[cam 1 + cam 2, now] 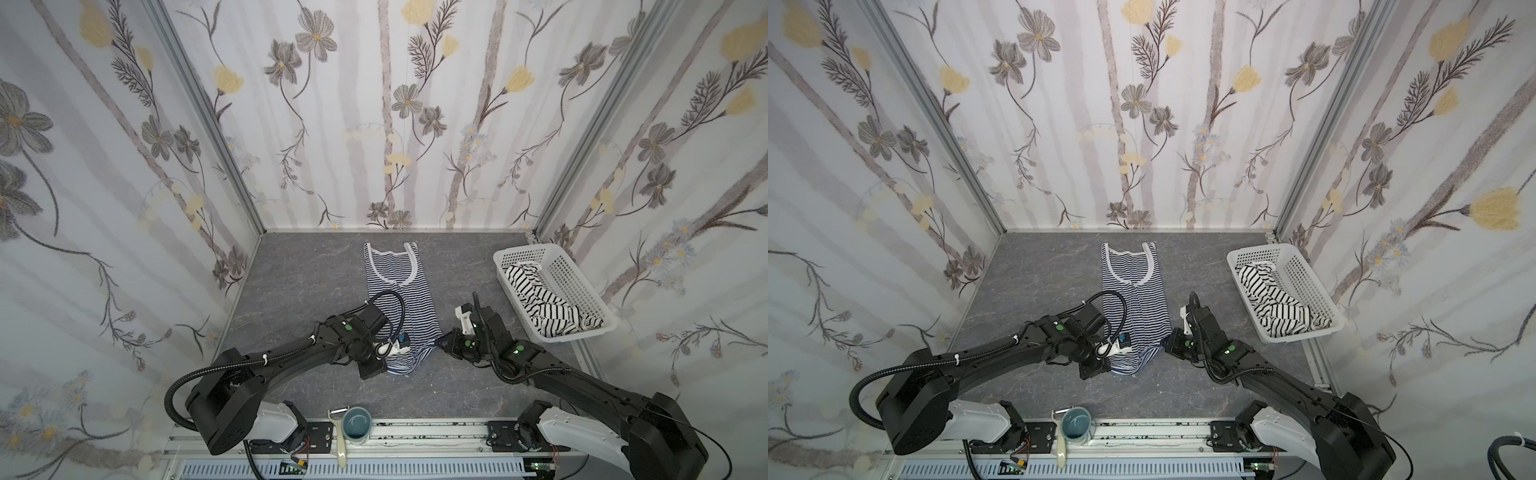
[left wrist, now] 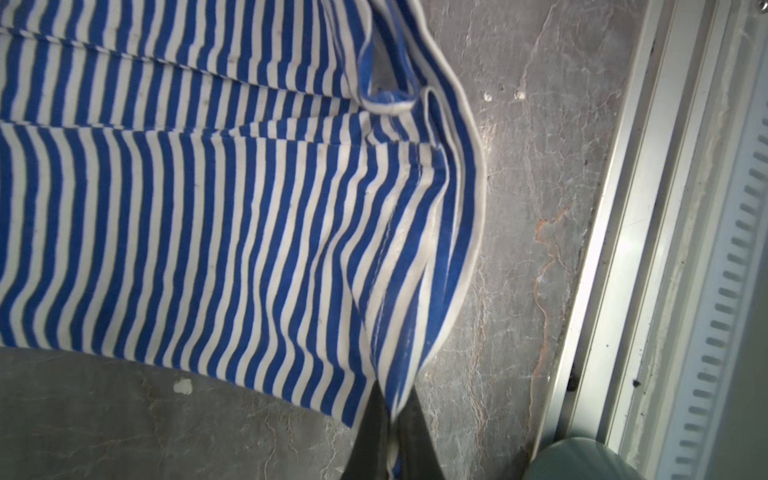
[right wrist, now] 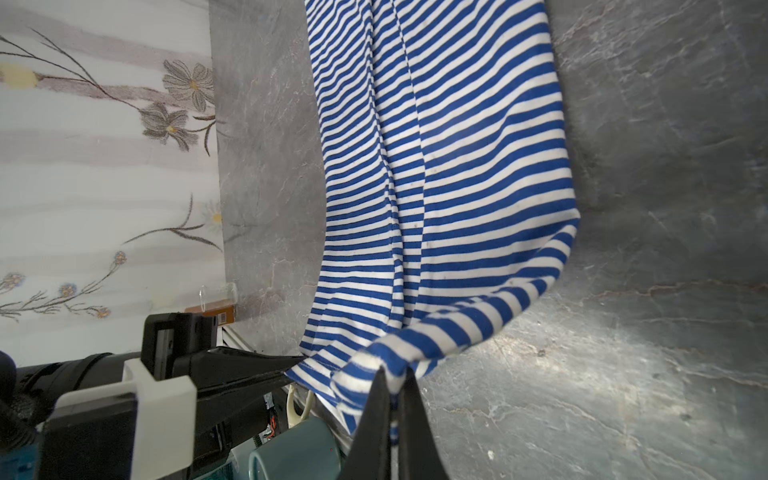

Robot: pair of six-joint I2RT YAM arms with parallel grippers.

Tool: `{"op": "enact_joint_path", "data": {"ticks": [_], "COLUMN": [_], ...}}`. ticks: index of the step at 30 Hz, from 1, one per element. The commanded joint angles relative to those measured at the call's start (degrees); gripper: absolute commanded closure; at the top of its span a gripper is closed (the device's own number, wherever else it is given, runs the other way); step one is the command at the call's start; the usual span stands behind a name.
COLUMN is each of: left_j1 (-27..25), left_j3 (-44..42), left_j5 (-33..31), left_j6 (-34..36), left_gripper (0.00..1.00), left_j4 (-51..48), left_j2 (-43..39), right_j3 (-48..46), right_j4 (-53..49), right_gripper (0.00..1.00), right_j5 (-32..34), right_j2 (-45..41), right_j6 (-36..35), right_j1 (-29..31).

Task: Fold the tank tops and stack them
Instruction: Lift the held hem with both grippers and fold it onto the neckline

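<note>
The spread tank top [image 1: 395, 286] lies lengthwise in the middle of the table [image 1: 291, 291] — straps toward the back wall, hem toward the front. The left gripper [image 2: 390, 415] grips the hem's left corner, the right gripper [image 3: 397, 386] its right corner. To the right, by the side wall, stands the basket [image 1: 571, 276] — the heaped tank top [image 1: 536, 299] inside. At the front edge sits a mug [image 1: 357, 424], a peeler [image 1: 340, 440] just left of it.
</note>
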Motion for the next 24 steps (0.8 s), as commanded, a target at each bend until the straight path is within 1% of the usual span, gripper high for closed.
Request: {"op": "enact_joint_path", "data": {"ticks": [1, 7, 8, 11, 15, 17, 18, 22, 24], "left_j1": [1.62, 6.75, 7.63, 9.57, 11.42, 12.06, 12.54, 14.69, 15.05], "left_j3": [3.13, 11.59, 13.15, 17.59, 23.4, 25.94, 28.66, 33.54, 35.2], "left_j5": [-3.31, -9.56, -10.02, -10.59, -12.72, -15.89, -16.75, -16.23, -17.2], "left_j6": [0.78, 1.66, 1.87, 2.73, 2.92, 2.25, 1.84, 0.03, -0.04], "left_gripper": [1.0, 1.0, 1.0, 1.0, 0.98, 0.97, 0.97, 0.97, 0.96], "left_j4": [-2.27, -2.18, -2.19, -2.09, -2.01, -1.83, -1.84, -1.83, -1.83], "left_j2": [0.01, 2.83, 3.37, 5.41, 9.65, 12.69, 14.12, 17.89, 19.9], "right_j3": [3.98, 12.5, 15.57, 20.63, 27.07, 30.24, 31.67, 36.21, 38.47], "right_j4": [-2.53, -5.91, -6.64, -8.24, -9.95, -10.71, -11.08, -11.66, -11.58], "right_gripper": [1.0, 1.0, 1.0, 1.0, 1.0, 1.0, 1.0, 1.0, 1.0], "right_j5": [1.16, 0.02, -0.37, -1.73, -2.65, -2.77, -2.66, -2.68, -3.39], "right_j2": [0.66, 5.15, 6.29, 10.1, 15.64, 18.37, 19.61, 24.59, 27.21], "right_j6": [-1.03, -6.04, -7.11, -9.96, -12.74, -13.74, -14.23, -15.65, -16.21], "right_j1": [-0.45, -3.7, -4.44, -6.4, -7.49, -8.35, -8.75, -10.54, -11.74]}}
